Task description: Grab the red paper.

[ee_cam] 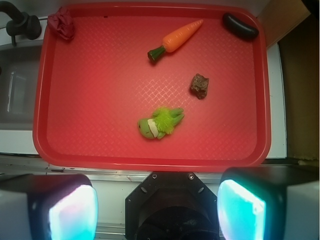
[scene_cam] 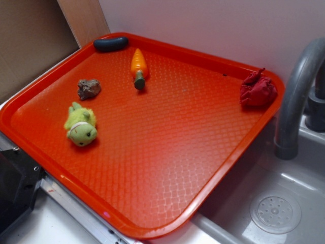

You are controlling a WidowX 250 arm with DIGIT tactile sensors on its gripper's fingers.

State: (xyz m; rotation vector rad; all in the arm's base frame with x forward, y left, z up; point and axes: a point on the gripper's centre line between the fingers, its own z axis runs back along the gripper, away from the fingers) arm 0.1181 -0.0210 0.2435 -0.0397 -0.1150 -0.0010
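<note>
While the tray (scene_cam: 152, 168) takes up most of the counter, its orange-red, diamond-textured surface overhangs a grey sink (scene_cam: 284, 203) on one side, where a curved grey faucet (scene_cam: 297, 96) rises beside the tray's rim. A pale wall (scene_cam: 213, 25) runs behind the far edge, and a brown board (scene_cam: 30, 40) leans at the far corner opposite the sink.

Red paper (scene_cam: 258, 89), a dark crimson crumpled wad with a small tuft, sits in the tray's far corner nearest the faucet, touching the raised rim; in the wrist view it lies at the upper left (ee_cam: 62, 23).

A carrot (scene_cam: 139, 66) lies near the far edge, green stub pointing inward. A black oblong piece (scene_cam: 110, 44) rests in the far corner by the board. A brown lumpy rock (scene_cam: 89, 88) sits near the edge away from the sink, and a green plush (scene_cam: 81, 126) lies just nearer along that same side. All four are well apart from the paper, with bare tray between.

The gripper (ee_cam: 157, 207) hangs over the near edge of the counter, off the tray, its two glowing pads (ee_cam: 72, 212) spread wide with nothing between them.
</note>
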